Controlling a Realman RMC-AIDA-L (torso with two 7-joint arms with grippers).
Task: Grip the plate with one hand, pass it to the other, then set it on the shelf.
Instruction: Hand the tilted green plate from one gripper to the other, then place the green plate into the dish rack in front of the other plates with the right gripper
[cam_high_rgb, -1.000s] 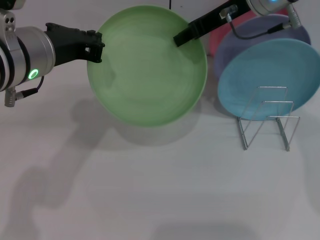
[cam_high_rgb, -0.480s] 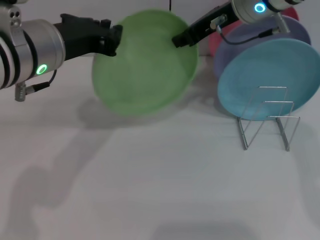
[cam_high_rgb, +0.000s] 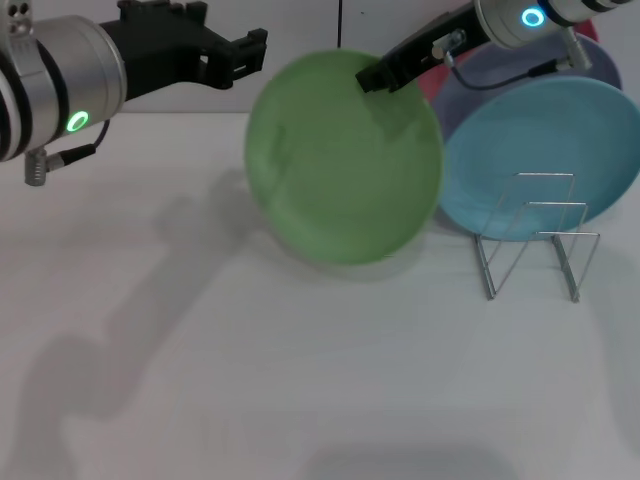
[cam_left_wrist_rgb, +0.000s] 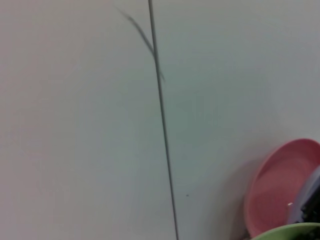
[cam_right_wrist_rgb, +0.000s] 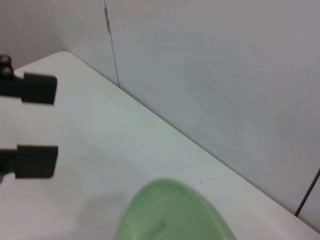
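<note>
I'm seeing the right gripper (cam_high_rgb: 372, 77) pinching the green plate (cam_high_rgb: 343, 160) by its upper rim, holding it tilted above the table (cam_high_rgb: 200, 380) beside the rack (cam_high_rgb: 535, 235); the left gripper (cam_high_rgb: 250, 52) is hanging spread apart, gripping nothing.

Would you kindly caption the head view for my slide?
Right gripper holds the green plate beside the wire rack; left gripper open, clear of it.

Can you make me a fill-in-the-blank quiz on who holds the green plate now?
1. The green plate is held at its rim by the ____ end effector.
2. The left end effector, apart from the plate, is ____.
3. The plate leaning on the wire rack is ____.

Missing words: right; open; turquoise-blue
</note>
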